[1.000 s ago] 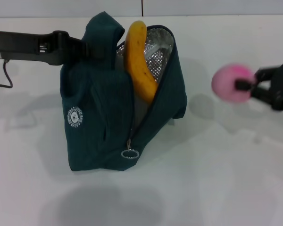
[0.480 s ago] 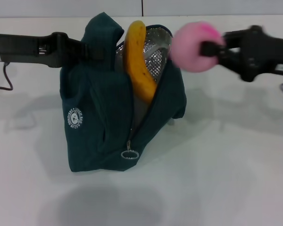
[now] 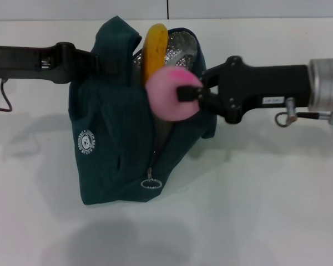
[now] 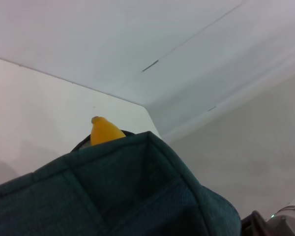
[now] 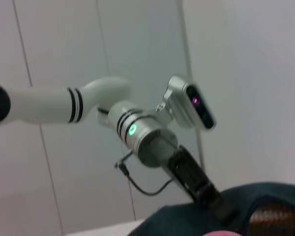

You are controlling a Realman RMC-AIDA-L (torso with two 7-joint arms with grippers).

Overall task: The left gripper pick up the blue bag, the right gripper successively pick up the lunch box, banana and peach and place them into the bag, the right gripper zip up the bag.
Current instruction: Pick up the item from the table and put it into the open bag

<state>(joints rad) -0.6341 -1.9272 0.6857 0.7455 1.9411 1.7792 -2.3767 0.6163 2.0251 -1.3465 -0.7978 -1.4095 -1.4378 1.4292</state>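
Observation:
The blue bag stands on the white table with its top open, showing silver lining. My left gripper is shut on the bag's top left flap and holds it up. The banana stands upright in the opening; its tip also pokes over the bag's fabric in the left wrist view. My right gripper reaches in from the right, shut on the pink peach, which hangs at the bag's mouth in front of the banana. The lunch box is hidden.
A zip pull ring hangs low on the bag's front. The right wrist view looks across at the left arm and the bag's top edge. A wall seam runs behind the table.
My right gripper has carried the peach leftward from the far right of the table to the bag's mouth, rising a little. The left gripper and the bag have barely moved.

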